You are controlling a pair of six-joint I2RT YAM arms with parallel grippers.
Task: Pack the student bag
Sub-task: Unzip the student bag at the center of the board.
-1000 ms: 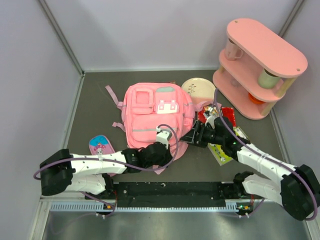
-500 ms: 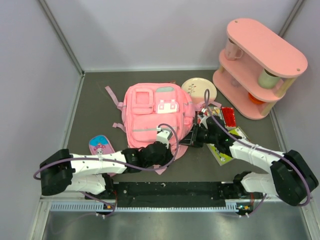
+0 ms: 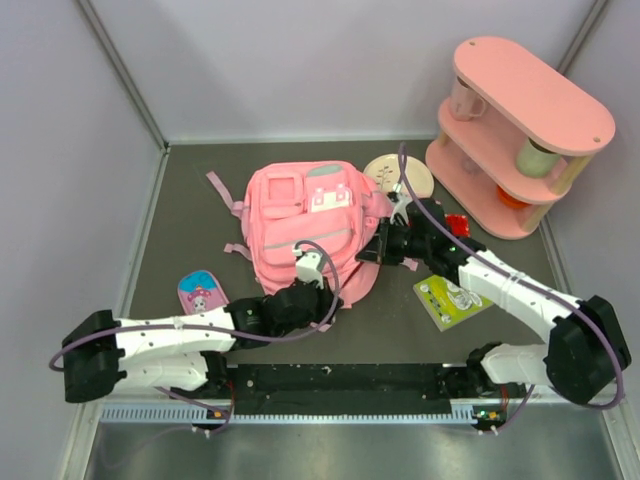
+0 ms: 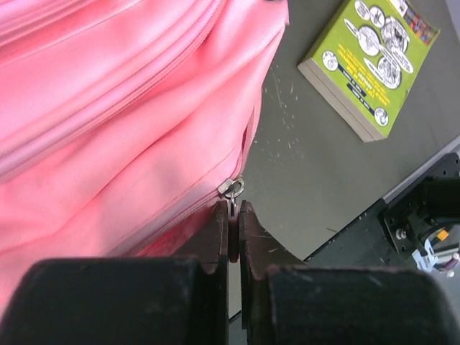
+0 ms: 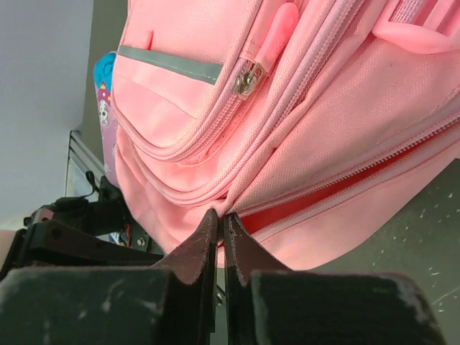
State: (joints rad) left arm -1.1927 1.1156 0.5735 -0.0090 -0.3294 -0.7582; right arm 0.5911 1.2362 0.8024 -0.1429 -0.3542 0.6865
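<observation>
Looking from my end, I see the left gripper (image 4: 233,215) nearest the bases, its fingers pressed together on the metal zipper pull (image 4: 231,190) at the near edge of the student bag (image 3: 300,225). The bag lies mid-table, front pockets up. My right gripper (image 5: 219,223) has its fingers nearly closed, pinching fabric at the bag's right-hand edge. A green book (image 3: 452,297) lies apart to the right. Further back sit a plate (image 3: 395,172) and a pink shelf (image 3: 520,130).

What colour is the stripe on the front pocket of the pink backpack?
Grey. The stripe on the student bag shows best in the right wrist view.
</observation>
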